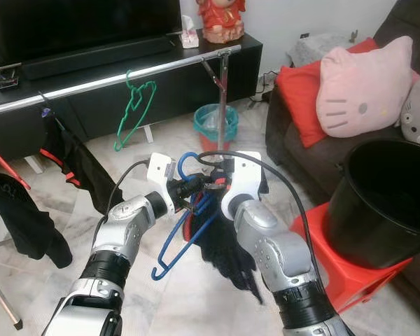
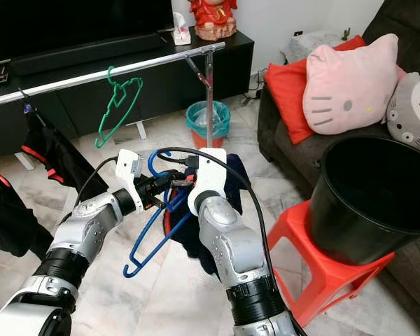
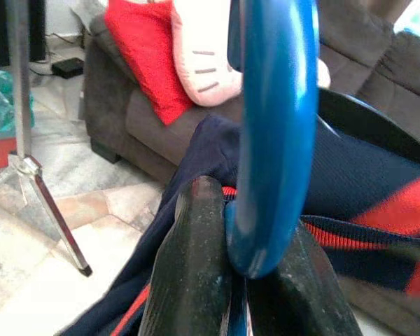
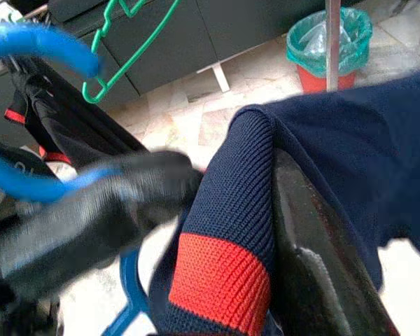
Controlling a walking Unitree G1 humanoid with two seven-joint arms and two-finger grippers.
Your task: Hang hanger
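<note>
We hold both arms out in front of us, above the pale floor [image 1: 175, 301]. Our left gripper [image 1: 190, 187] is closed tight on the blue hanger [image 1: 185, 234]. In the left wrist view we see the two black fingers [image 3: 196, 273] pinching the thick blue bar [image 3: 273, 133] between them. The head views show more of it: its hook curls up between our two wrists, and its long arm slants down toward the floor.

Our right gripper [image 1: 213, 187] meets the left one at the same spot. A dark blue garment with red stripes [image 1: 227, 255] hangs from there, draped over the hanger. In the right wrist view the knit cloth [image 4: 266, 203] wraps around one black finger [image 4: 315, 266], with a red band [image 4: 213, 280] low on it. We cannot tell from any view how wide the right fingers are apart, because the cloth covers one of them.

Farther away, a silver rail [image 1: 112, 78] runs across in front of a black TV cabinet [image 1: 91, 105]. A green hanger [image 1: 134, 108] hangs on it, and dark clothes [image 1: 73, 157] hang further along to our left. A red bin with a teal liner [image 1: 215, 124] stands by the rail's pole.

On our right, a black bucket [image 2: 371, 203] sits on a red stool [image 2: 315, 266]. Behind it is a brown sofa [image 1: 301, 150] with a red pillow [image 1: 301, 94] and a pink cat pillow [image 1: 367, 87].
</note>
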